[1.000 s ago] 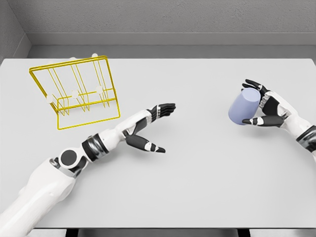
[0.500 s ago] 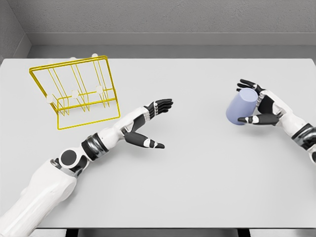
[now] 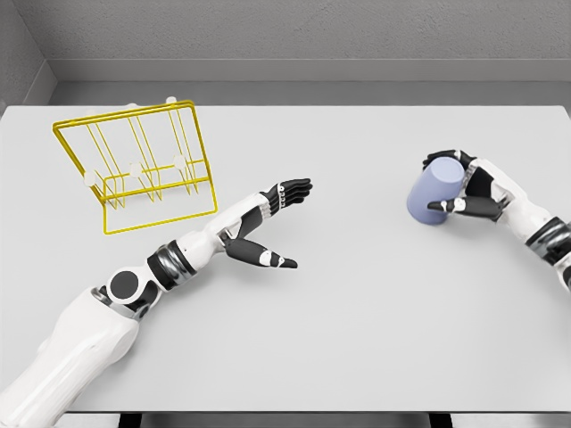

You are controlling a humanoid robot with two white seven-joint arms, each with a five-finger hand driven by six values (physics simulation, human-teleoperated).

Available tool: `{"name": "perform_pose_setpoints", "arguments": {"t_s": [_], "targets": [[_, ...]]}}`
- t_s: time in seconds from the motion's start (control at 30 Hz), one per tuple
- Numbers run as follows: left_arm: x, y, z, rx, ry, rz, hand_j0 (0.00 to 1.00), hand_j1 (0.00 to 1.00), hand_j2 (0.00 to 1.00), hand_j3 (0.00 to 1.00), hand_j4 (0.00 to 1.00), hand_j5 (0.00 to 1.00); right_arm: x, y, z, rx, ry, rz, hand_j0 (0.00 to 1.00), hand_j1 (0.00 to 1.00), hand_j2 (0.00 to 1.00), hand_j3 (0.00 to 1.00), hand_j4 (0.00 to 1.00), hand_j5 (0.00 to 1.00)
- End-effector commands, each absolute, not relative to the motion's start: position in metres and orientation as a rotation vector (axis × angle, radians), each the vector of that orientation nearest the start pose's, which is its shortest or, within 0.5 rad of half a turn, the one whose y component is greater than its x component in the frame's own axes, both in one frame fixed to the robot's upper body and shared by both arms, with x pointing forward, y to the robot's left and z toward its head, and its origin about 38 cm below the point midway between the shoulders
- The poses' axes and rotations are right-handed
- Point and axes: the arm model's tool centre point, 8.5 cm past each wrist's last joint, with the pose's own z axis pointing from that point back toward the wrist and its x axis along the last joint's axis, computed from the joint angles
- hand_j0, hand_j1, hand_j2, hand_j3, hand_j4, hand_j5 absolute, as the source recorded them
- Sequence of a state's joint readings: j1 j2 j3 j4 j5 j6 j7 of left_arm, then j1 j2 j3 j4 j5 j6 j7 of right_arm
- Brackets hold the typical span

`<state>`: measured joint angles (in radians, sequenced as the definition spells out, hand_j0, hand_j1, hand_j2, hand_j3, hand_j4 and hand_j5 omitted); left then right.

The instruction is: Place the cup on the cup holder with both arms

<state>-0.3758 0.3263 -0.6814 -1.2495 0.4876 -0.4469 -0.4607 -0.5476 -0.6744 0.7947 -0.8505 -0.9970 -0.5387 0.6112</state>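
I have one view only, from the head camera. It looks down and forward at a steep angle over the tabletop (image 3: 357, 339), from above its near edge. The far edge and the grey wall (image 3: 303, 31) behind it fill the top of the frame. My two arms enter from the lower left and the right edge.

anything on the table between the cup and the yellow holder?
Only the robot's own left hand, open and held out mid-table, roughly on the line from the cup, gripped by the right hand, to the cup holder. No other object shows between them on the table.
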Motion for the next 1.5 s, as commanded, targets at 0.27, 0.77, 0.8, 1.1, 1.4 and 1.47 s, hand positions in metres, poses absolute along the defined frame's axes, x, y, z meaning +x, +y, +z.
{"name": "perform_pose_setpoints", "arguments": {"t_s": [0.27, 0.77, 0.8, 1.1, 1.4, 1.47], "targets": [[0.397, 0.145, 0.076, -0.714, -1.661, -0.828, 1.0, 1.0, 1.0, 1.0, 1.0, 1.0, 0.45, -0.372, 0.108, 0.436, -1.621, 0.603, 0.58, 0.58, 0.58, 0.58, 0.58, 0.58], [0.398, 0.146, 0.072, -0.709, -1.651, -0.819, 1.0, 1.0, 1.0, 1.0, 1.0, 1.0, 0.447, -0.322, 0.128, 0.572, -1.697, 0.694, 0.58, 0.58, 0.58, 0.58, 0.58, 0.58], [0.398, 0.146, 0.072, -0.709, -1.652, -0.82, 1.0, 1.0, 1.0, 1.0, 1.0, 1.0, 0.445, -0.317, 0.128, 0.587, -1.696, 0.701, 0.58, 0.58, 0.58, 0.58, 0.58, 0.58], [0.403, 0.151, 0.069, -0.693, -1.642, -0.798, 1.0, 1.0, 1.0, 1.0, 1.0, 1.0, 0.439, -0.282, 0.112, 0.673, -1.658, 0.741, 0.59, 0.59, 0.59, 0.59, 0.59, 0.59], [0.41, 0.154, 0.059, -0.673, -1.63, -0.735, 1.0, 1.0, 1.0, 1.0, 1.0, 1.0, 0.432, -0.254, 0.098, 0.74, -1.619, 0.763, 0.59, 0.59, 0.59, 0.59, 0.59, 0.59], [0.412, 0.154, 0.054, -0.664, -1.625, -0.718, 1.0, 1.0, 1.0, 1.0, 1.0, 1.0, 0.431, -0.249, 0.095, 0.75, -1.613, 0.764, 0.59, 0.59, 0.59, 0.59, 0.59, 0.59]]}}
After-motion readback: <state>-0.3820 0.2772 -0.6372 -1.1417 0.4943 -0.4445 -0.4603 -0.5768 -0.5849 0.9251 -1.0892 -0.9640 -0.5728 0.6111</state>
